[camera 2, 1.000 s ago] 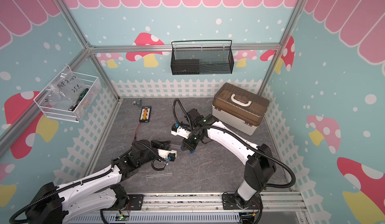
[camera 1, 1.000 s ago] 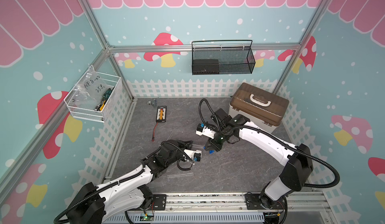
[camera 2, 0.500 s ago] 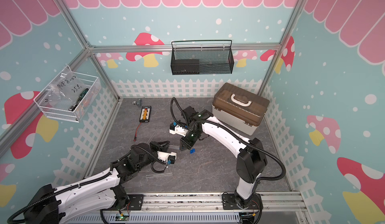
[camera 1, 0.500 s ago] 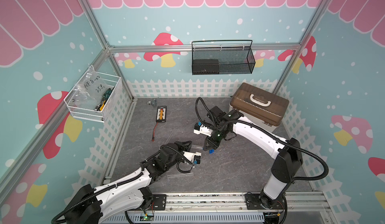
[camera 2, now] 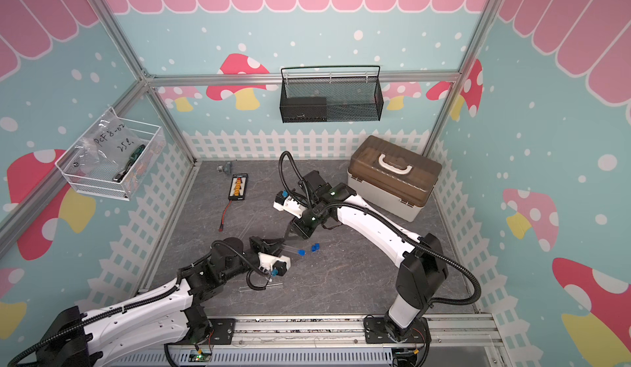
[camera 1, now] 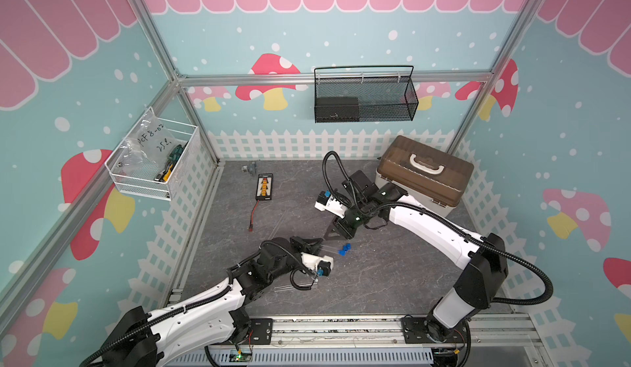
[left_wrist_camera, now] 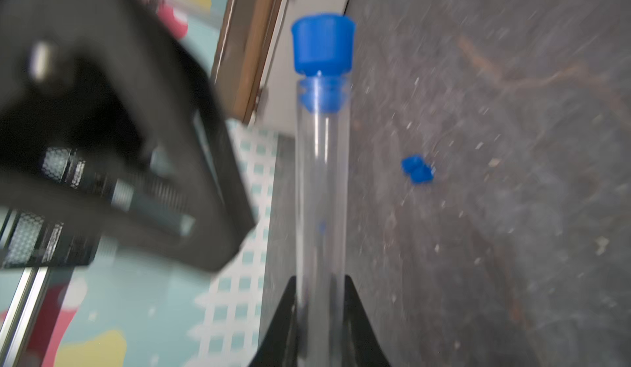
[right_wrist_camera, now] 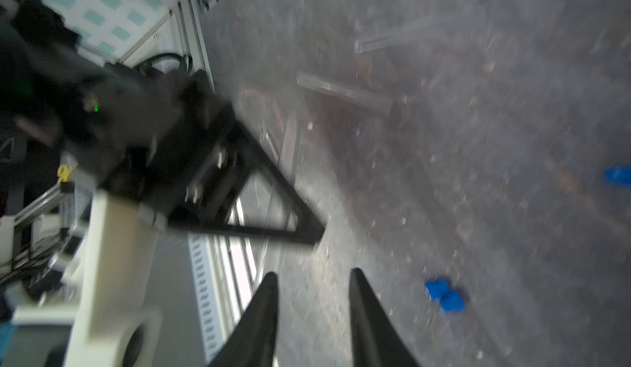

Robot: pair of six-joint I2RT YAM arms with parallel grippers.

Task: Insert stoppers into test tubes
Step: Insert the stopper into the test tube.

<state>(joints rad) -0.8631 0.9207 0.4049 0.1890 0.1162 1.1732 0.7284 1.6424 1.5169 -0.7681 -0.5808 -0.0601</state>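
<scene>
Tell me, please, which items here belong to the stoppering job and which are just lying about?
Job: stoppered test tube, its stopper, loose stoppers, spare tubes.
Lying about: brown case, connector board, black mesh basket, white wire basket.

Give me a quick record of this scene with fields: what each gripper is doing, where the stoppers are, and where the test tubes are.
left gripper: shut on held test tube
held test tube: blue stopper seated in its mouth
right gripper: open, empty, above the table
loose stoppers: three on the table, two of them close together
empty test tubes: two lying on the table, no stopper visible
</scene>
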